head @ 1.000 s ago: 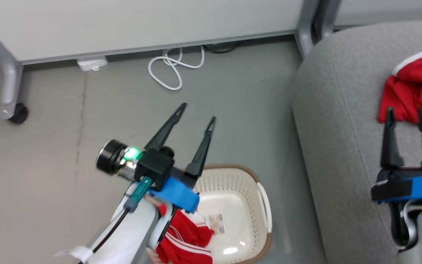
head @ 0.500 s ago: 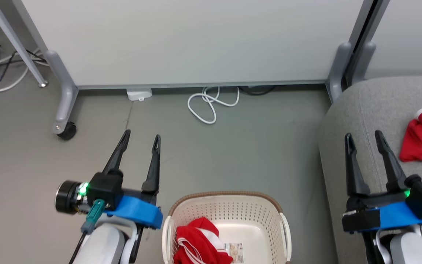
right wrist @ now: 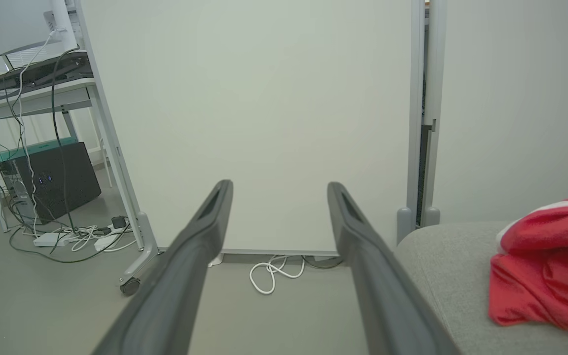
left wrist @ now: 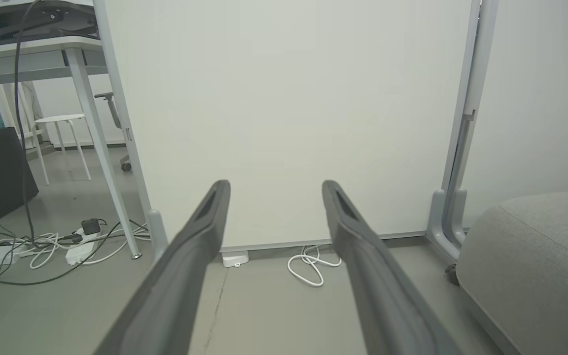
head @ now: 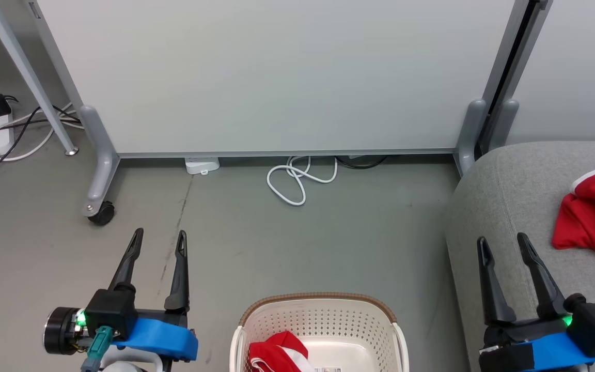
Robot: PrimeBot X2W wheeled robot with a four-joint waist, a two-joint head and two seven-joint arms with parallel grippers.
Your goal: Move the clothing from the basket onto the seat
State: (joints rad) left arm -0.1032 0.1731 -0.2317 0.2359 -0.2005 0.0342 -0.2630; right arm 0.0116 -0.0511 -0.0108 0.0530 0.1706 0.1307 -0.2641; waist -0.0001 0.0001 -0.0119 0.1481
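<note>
Left pincer (head: 159, 235): at 7 o'clock in the head view, fingers apart, over the grey floor (head: 277, 243). My left wrist view confirms the gap between the fingers.

Right pincer (head: 501, 238): at 4 o'clock, fingers likewise apart, over the 9 o'clock edge of the seat (head: 514, 186). My right wrist view shows the same gap.

Basket (head: 318, 298): stands on the floor at 6 o'clock, between my two pincers and cut off by the frame's bottom edge. A red garment (head: 277, 355) with white trim lies inside it, toward its 8 o'clock side.

Second red garment (head: 594, 219): lies bunched on the seat at 3 o'clock, white trim along its top. It is near my right pincer, toward that pincer's 2 o'clock, and apart from it.

White cable (head: 297, 181): coiled on the floor at 12 o'clock from the basket, well apart from it, at the foot of a pale partition panel (head: 277, 77).
</note>
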